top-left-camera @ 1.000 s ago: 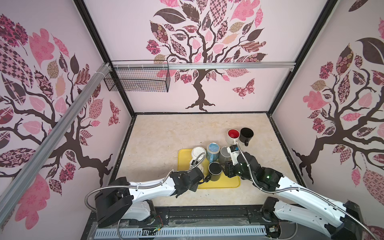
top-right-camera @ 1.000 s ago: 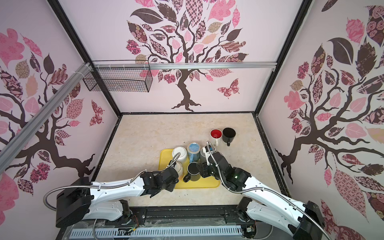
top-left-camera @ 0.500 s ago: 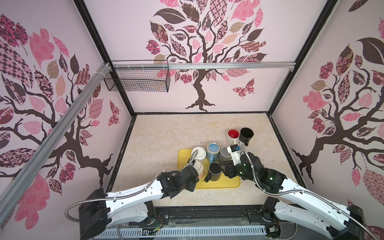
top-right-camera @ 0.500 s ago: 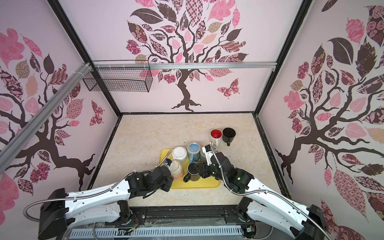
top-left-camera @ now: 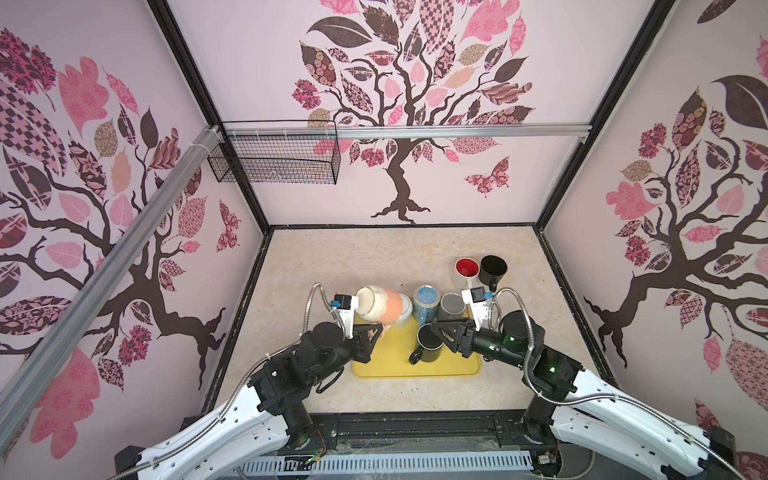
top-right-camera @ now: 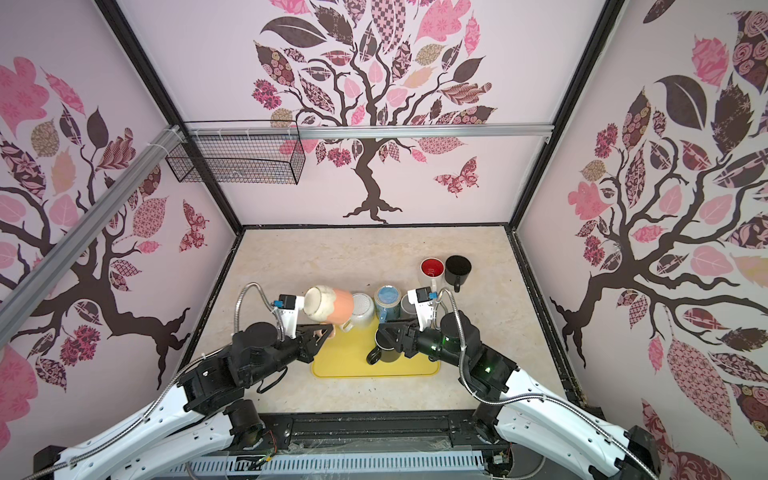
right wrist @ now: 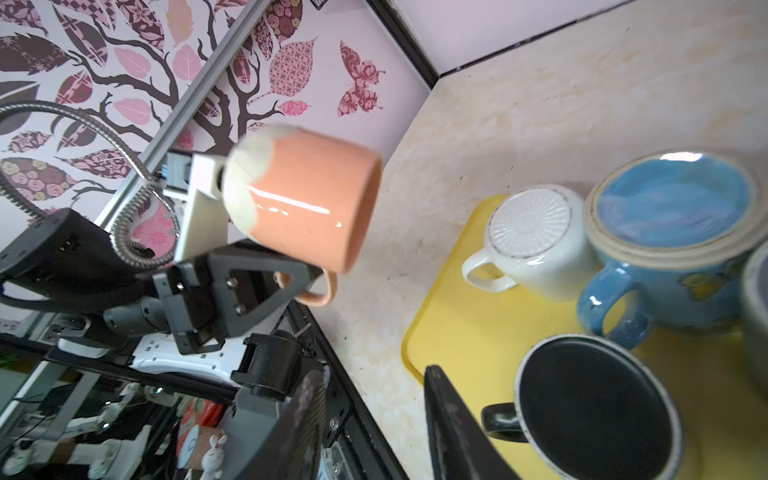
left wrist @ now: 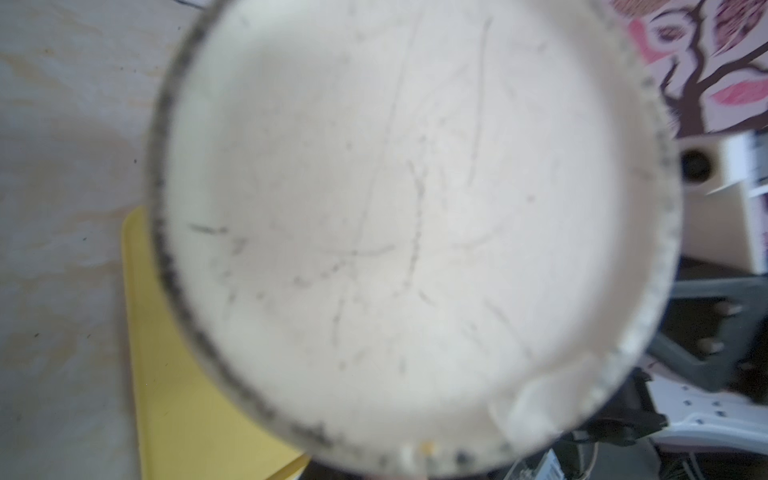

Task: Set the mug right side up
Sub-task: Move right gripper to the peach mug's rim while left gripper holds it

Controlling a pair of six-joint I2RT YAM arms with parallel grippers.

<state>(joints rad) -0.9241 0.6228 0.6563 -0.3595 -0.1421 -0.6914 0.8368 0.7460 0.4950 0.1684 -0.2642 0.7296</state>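
Fingers [right wrist: 257,291] of your left gripper [right wrist: 309,276] are pinching the handle [right wrist: 322,293] of the peach mug [right wrist: 307,208]. The mug body sits just above them, in the air over the bench [top-left-camera: 374,257], near the left edge of the yellow tray [top-left-camera: 415,370]. Its long axis lies almost level. The cream base faces the left wrist camera and the mouth faces the white mug [right wrist: 536,249]. The sides are glossy peach, with a scalloped cream bottom. Your right gripper [right wrist: 374,374] has its fingers spread and empty, beside the black mug [right wrist: 594,411].
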